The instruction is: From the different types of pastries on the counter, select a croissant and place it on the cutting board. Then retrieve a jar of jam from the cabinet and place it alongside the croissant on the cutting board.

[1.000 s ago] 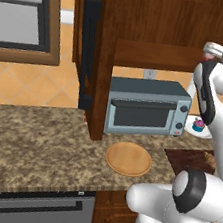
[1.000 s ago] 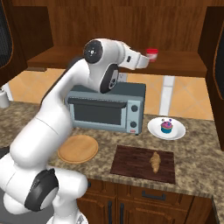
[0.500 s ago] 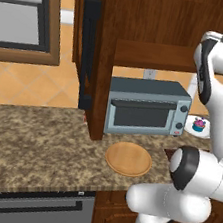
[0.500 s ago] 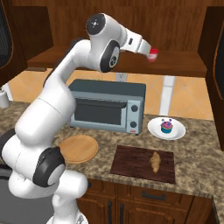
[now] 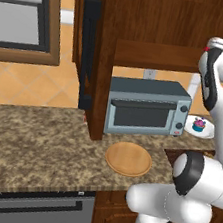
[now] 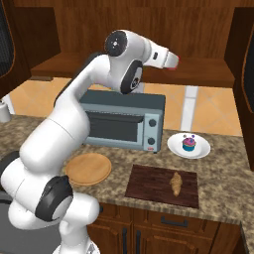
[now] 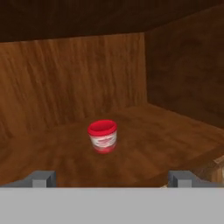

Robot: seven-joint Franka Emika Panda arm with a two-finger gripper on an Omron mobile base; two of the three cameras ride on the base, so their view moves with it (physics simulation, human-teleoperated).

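Jar of jam: the jar of jam (image 7: 103,136) stands upright on the shelf plank (image 7: 144,144) inside the cabinet (image 6: 149,30), ahead of the hand and roughly centred between the two fingertips, not yet between them.
End effector: the end effector (image 7: 112,178) is spread wide, its tips well apart at the bottom of the hand view, with nothing held. In the right base view the hand reaches level into the cabinet opening above the toaster oven (image 6: 124,121).
Croissant: the croissant (image 6: 175,182) lies on the cutting board (image 6: 149,184), towards its right half.
Cutting board: flat on the tabletop (image 6: 223,198), in front of the toaster oven, with bare wood left of the croissant for the jar.
Other pastry: the cupcake (image 6: 188,144) sits on a white plate (image 6: 174,147) behind the board.
Round plate: a tan wooden plate (image 6: 89,168) lies to the left of the board.
Progress: the first half is not yet done. Left to do: advance onto the jar, close on it, carry it down and set it beside the croissant.
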